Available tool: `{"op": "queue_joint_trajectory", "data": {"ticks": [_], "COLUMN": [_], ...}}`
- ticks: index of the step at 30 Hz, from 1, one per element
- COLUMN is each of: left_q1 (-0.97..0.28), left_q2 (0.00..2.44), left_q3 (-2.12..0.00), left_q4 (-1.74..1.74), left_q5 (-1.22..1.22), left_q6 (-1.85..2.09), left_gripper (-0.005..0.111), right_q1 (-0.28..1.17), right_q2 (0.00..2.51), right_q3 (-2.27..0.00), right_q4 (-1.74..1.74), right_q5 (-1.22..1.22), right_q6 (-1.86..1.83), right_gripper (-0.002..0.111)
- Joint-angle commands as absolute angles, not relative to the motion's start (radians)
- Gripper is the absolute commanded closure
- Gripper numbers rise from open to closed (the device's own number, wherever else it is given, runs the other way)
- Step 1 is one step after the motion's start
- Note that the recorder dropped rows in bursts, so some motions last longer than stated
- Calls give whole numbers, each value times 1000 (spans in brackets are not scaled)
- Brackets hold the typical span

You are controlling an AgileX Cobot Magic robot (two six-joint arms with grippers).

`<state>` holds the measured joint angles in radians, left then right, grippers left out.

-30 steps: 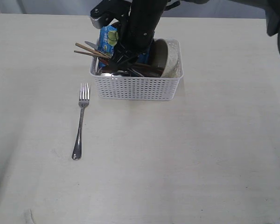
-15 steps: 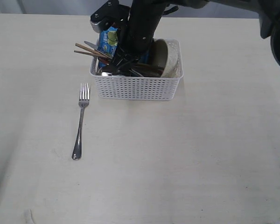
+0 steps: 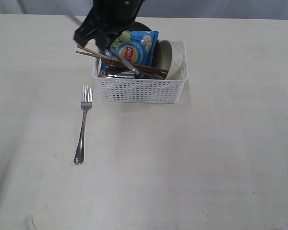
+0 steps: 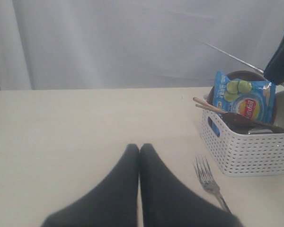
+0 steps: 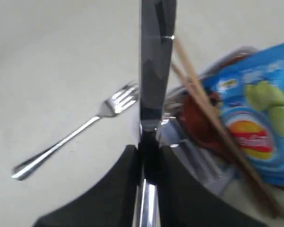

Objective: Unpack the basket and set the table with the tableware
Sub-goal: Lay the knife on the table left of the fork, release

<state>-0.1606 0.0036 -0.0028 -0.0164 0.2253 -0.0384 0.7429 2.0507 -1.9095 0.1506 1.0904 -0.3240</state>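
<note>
**Surface and room.** The counter [image 3: 206,158] is a large flat pale beige top with faint wood grain. It is bare across its near and right areas. A pale grey-white fabric backdrop [image 4: 132,42] hangs in folds behind its far edge.

**Items on the counter.** A white rectangular plastic basket with lattice sides [image 3: 141,89] stands at the far centre. A steel fork [image 3: 82,125] lies flat just left of and nearer than the basket, with its tines pointing far.

**Basket contents.**
- An off-white bowl [image 3: 175,60] stands on edge at the right end.
- A round brown plate [image 4: 244,74] stands behind a blue chip bag [image 3: 134,47].
- Wooden chopsticks [image 3: 93,52] project over the left rim.

**Markings.** The chip bag carries a round red-and-yellow emblem and green slice pictures. Its lettering is too blurred to read with certainty.

**Right tool.** The right tool [image 5: 149,153] is clenched on a steel knife [image 5: 154,71]. It holds the knife tilted above the left end of the basket. The blade points far-left and the handle end slopes down over the contents. Whether the knife touches the contents cannot be determined.

**Left tool.** The left tool [image 4: 139,149] is above the counter, left of the basket. Its fingers are pressed together and grasp nothing.
</note>
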Motion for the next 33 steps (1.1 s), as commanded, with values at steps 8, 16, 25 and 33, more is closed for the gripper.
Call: {"op": "queue_joint_trajectory", "data": {"ticks": [8, 16, 25, 33], "left_q1": [-162, -162, -162, -162], "left_q2": [0, 0, 0, 0], "left_q3": [0, 0, 0, 0], "left_q4": [-19, -19, -19, -19], "left_q5": [213, 213, 213, 213], "left_q6": [-38, -38, -38, -38], "left_gripper": [107, 107, 107, 107], "right_q1": [969, 1004, 1059, 1060], "right_q2": [2119, 2251, 2321, 2357], "right_q3": [-1918, -1918, -1918, -1918], "right_q4": [172, 49, -76, -77], "right_q5": [934, 855, 880, 933], "right_q6": [418, 794, 1058, 1054], "right_gripper": [109, 109, 109, 109]}}
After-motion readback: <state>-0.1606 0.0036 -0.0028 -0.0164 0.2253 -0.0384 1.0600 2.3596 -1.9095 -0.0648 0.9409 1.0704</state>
